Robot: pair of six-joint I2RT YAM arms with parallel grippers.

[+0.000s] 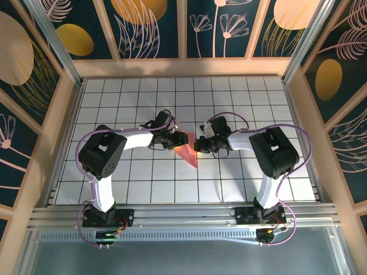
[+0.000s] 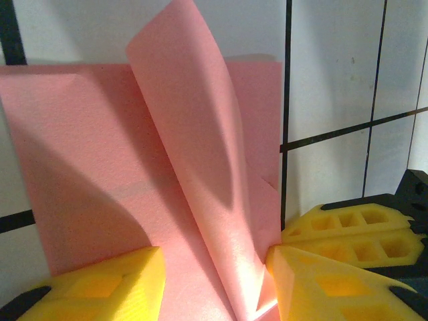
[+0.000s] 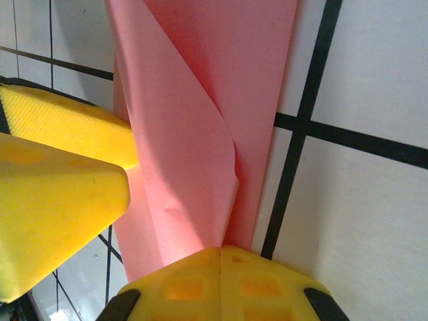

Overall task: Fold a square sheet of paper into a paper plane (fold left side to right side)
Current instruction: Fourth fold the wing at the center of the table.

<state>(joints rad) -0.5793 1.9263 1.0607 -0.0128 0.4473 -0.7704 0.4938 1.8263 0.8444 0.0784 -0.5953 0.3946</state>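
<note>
The salmon-pink square sheet of paper [image 1: 188, 153] lies partly folded at the middle of the grid table, tapering to a point toward the near side. In the left wrist view one flap of the paper [image 2: 194, 154] stands up curled over the flat layer. My left gripper [image 2: 215, 255] is open and straddles that flap, one finger resting on the flat paper and the other touching the fold. My right gripper [image 3: 221, 251] is shut, with its fingertips pinched on the paper [image 3: 200, 134] where the flap meets the right edge. The two grippers [image 1: 176, 139] [image 1: 199, 144] face each other closely across the sheet.
White table with black grid lines [image 1: 241, 91], walled by tan frame rails [image 1: 183, 67] at the back and both sides. The right gripper's yellow fingers [image 2: 351, 231] sit just beside my left one. The left gripper's fingers [image 3: 60, 200] crowd the right wrist view's left side.
</note>
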